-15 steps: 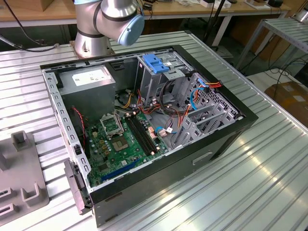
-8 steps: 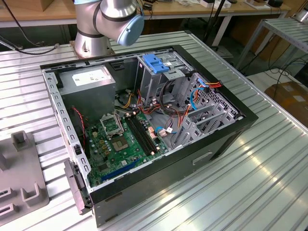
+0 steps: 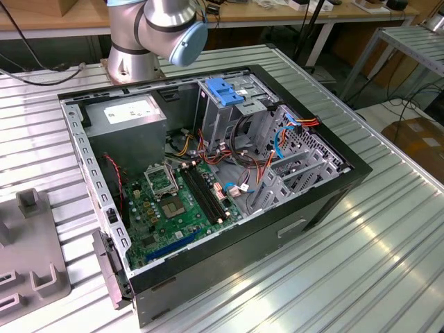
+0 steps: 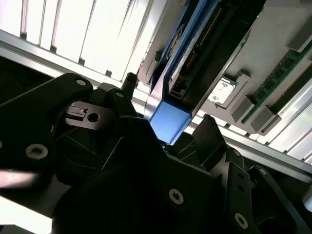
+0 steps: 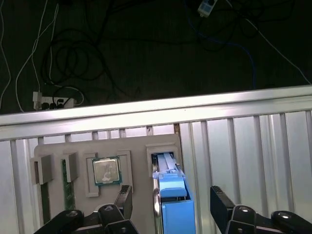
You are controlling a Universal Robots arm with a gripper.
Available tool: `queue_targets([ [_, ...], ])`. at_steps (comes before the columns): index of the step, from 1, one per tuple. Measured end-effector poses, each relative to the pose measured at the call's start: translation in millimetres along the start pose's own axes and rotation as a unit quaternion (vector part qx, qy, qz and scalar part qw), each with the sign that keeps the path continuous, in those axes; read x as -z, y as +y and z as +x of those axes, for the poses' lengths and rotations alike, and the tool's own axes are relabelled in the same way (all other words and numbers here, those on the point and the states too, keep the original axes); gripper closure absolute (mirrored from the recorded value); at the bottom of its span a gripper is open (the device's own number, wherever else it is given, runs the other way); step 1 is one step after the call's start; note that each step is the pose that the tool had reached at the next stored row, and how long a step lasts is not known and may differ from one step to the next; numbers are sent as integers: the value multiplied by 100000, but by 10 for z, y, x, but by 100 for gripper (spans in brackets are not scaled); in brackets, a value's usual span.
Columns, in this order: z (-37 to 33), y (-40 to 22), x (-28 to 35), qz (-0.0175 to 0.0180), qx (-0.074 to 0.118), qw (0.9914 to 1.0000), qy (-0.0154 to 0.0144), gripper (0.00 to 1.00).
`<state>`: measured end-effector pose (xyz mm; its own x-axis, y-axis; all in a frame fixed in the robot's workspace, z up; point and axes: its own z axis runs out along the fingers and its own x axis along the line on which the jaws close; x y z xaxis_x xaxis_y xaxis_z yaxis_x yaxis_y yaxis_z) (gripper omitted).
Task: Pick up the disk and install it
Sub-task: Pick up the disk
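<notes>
Gripper (image 5: 171, 194) spread wide, astride disk (image 5: 174, 217), gripping nothing, gap showing at each finger. Slatted metal table (image 5: 253, 146) below. Open computer case (image 3: 208, 173) on table in exterior view. Grey parts tray (image 5: 97, 148) holding disk upright on edge in slot. Slot walls close alongside. Processor chip (image 5: 106, 170) near, memory stick (image 5: 67, 190) beyond.

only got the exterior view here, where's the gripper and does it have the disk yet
Observer: In the first wrist view the gripper hangs over the disk, which stands on edge in a slot of the grey holder.
Operator: closed on it?
Observer: No, open. There is a finger on each side, with gaps to the disk.
Operator: anything else in that holder
Observer: A processor chip sits in a recess beside the disk.
</notes>
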<state>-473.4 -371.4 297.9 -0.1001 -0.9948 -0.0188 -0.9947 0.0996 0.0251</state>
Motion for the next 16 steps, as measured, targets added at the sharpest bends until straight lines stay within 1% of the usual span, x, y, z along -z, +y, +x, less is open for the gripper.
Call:
queue_targets([
  [2,1,1,-36,6,-2,100000,-3,26],
  [8,1,1,-38,1,0,100000,2,26],
  [9,1,1,-41,-7,485,99999,11,53],
  [10,-31,4,-46,-62,3328,99945,85,53],
  [11,-51,7,-51,-62,3274,99946,84,53],
  [12,-6,3,-51,-59,3246,99947,81,53],
  [16,-3,3,-51,-57,3065,99953,78,53],
])
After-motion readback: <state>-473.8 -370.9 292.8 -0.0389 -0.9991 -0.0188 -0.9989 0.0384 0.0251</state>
